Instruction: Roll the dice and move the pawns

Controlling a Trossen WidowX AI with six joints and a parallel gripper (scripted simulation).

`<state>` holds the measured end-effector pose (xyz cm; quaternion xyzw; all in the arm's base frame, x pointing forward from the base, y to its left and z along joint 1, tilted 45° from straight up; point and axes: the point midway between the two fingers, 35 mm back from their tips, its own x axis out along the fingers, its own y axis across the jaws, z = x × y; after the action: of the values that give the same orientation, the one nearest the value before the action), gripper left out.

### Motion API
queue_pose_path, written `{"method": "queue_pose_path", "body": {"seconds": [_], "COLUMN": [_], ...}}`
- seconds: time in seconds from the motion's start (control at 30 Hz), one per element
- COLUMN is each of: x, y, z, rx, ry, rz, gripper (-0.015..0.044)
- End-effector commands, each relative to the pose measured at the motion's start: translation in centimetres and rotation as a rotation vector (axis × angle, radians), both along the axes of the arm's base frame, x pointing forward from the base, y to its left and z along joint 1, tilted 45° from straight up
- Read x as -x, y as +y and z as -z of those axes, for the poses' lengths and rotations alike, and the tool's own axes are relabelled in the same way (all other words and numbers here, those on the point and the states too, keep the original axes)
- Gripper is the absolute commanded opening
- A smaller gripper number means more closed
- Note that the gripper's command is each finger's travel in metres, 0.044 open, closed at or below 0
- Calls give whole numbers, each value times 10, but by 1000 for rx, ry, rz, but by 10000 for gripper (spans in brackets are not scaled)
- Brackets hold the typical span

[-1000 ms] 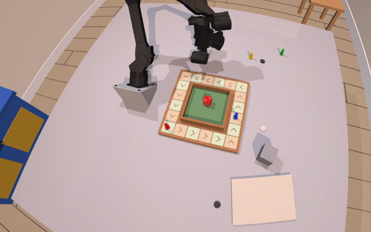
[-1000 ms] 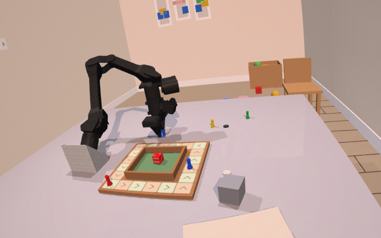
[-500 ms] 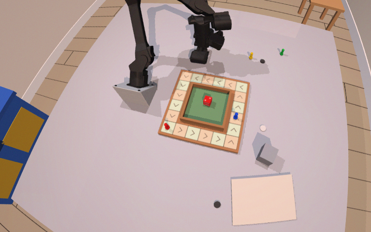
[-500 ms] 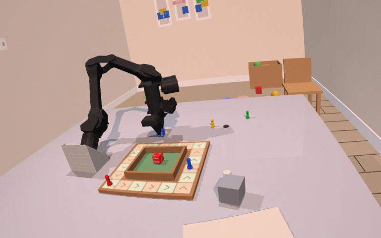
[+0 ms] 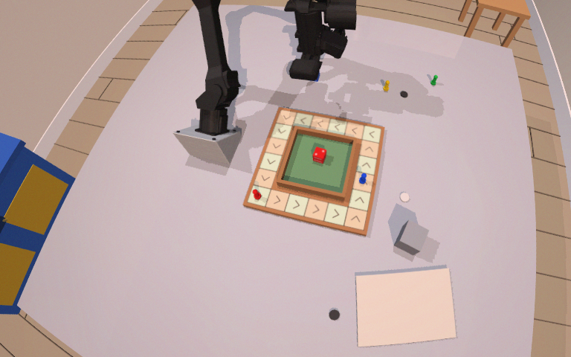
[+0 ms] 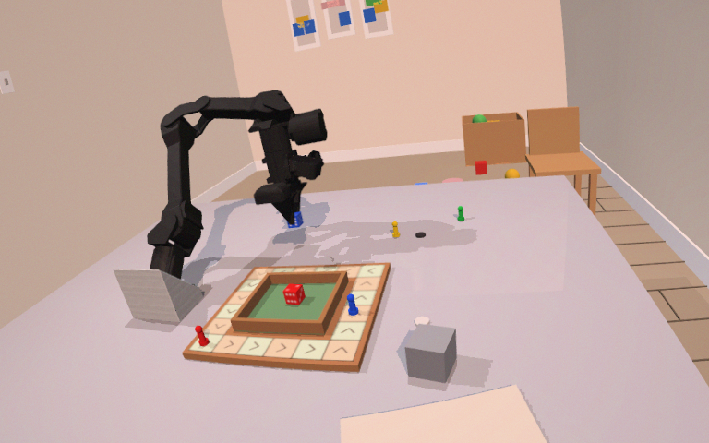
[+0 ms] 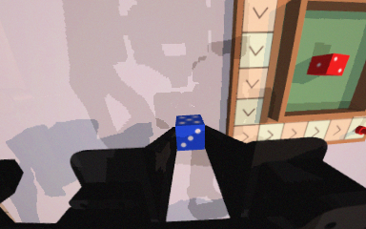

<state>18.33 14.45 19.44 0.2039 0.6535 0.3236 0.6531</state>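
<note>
My gripper (image 6: 293, 221) (image 7: 189, 130) is shut on the blue die (image 5: 317, 77) (image 6: 297, 219) (image 7: 190, 136), held above the table beyond the board's far edge. In the wrist view its near face shows three pips. The red die (image 5: 319, 155) (image 6: 294, 294) (image 7: 329, 65) rests in the tray (image 5: 313, 191) (image 6: 277, 326); its top shows two pips in the top view. The red pawn (image 5: 256, 194) (image 6: 201, 335) (image 7: 360, 130) stands on the near-left corner square. The blue pawn (image 5: 363, 178) (image 6: 352, 305) stands on the right-hand column, two squares beyond the near-right corner.
A yellow pawn (image 5: 386, 86) (image 6: 395, 230), a black disc (image 5: 404, 94) (image 6: 420, 234) and a green pawn (image 5: 434, 79) (image 6: 460, 213) are at the far right. A white disc (image 5: 404, 196), a grey block (image 5: 413, 236) (image 6: 430, 353) and a pale sheet (image 5: 405, 307) lie right and near. Another dark disc (image 5: 334, 314) lies nearby.
</note>
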Motion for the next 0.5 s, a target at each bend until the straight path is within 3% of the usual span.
{"method": "queue_pose_path", "body": {"seconds": [0.0,0.23,0.47], "x": [0,5,-5], "y": [-15,-35,-42], "z": [-16,-37,-29], "rx": [-5,-13,-1], "ry": [-5,-3,55], "rz": [15,37,98], "gripper": [0,0,0]}}
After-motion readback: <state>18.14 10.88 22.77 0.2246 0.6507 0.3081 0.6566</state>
